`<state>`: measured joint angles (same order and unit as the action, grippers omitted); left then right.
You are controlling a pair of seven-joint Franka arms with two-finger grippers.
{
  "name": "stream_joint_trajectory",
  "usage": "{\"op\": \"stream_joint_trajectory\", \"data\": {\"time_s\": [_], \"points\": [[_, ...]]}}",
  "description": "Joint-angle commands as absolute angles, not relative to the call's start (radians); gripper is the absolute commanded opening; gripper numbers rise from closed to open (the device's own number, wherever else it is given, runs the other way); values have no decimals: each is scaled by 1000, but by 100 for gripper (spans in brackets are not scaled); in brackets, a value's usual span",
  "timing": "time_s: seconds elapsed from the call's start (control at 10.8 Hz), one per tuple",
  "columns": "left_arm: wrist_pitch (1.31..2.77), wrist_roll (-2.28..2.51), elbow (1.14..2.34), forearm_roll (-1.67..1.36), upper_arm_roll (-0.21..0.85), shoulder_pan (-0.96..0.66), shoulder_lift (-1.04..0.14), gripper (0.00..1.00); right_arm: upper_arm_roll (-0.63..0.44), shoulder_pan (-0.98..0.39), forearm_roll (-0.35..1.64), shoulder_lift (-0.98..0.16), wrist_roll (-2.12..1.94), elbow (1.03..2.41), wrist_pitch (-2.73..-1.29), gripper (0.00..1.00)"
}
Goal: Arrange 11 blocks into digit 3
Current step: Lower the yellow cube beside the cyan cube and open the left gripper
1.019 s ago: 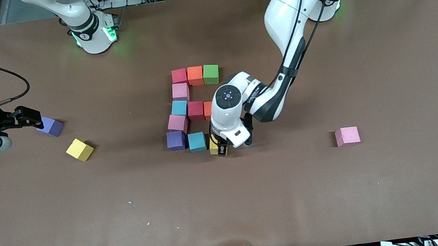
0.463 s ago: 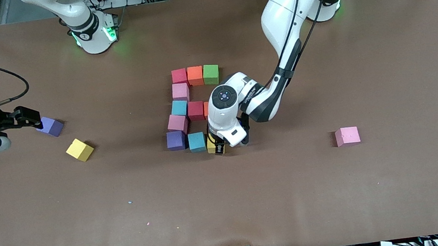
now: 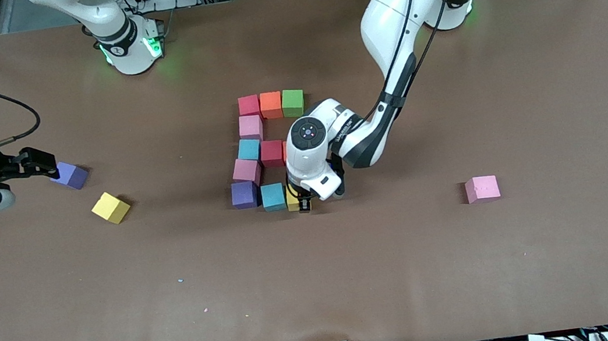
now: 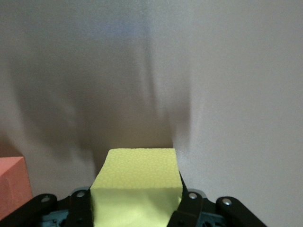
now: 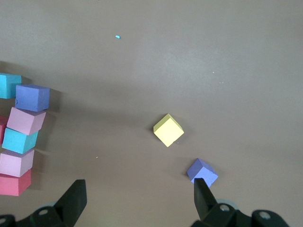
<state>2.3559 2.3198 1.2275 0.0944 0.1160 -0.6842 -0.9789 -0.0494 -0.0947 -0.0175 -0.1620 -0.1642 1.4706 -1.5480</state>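
The blocks form a partial figure at the table's middle: a red (image 3: pixel 249 105), orange (image 3: pixel 271 104), green (image 3: pixel 293 102) bar, then pink (image 3: pixel 251 127), teal (image 3: pixel 249 149), red (image 3: pixel 272 153), pink (image 3: pixel 247 171), purple (image 3: pixel 244 195) and teal (image 3: pixel 273 196) cubes. My left gripper (image 3: pixel 302 203) is shut on a yellow block (image 3: pixel 291 198) (image 4: pixel 137 179), held low against that last teal cube. The left arm's wrist hides most of an orange cube beside the middle red one. My right gripper (image 3: pixel 44 163) (image 5: pixel 137 198) hangs open over bare table beside a loose purple block (image 3: pixel 70 175) (image 5: pixel 202 171).
A loose yellow block (image 3: pixel 110 207) (image 5: pixel 168 130) lies near the loose purple one, toward the right arm's end. A loose pink block (image 3: pixel 482 189) lies toward the left arm's end. An orange-red cube's edge (image 4: pixel 12 184) shows in the left wrist view.
My left gripper has carried the yellow block a little toward the teal cube of the bar nearest the front camera. The right arm has not moved.
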Motion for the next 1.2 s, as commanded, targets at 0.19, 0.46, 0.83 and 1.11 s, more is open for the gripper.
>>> {"op": "stream_joint_trajectory", "data": {"time_s": [0.19,0.46,0.83,1.11], "points": [[2336,2326,1201,72,107,-706,-994,6,-48,-95,-23,-169,-163,1450,-1534,100],[2339,2322,1200,72,103,-713,-997,6,-46,-97,-21,-169,-161,1450,-1534,100],[2342,2313,1201,77,101,-712,-1002,99,-46,-97,-23,-169,-161,1450,-1536,100],[2336,2315,1206,80,101,-709,-973,100,-46,-97,-23,-169,-161,1450,-1536,100]]}}
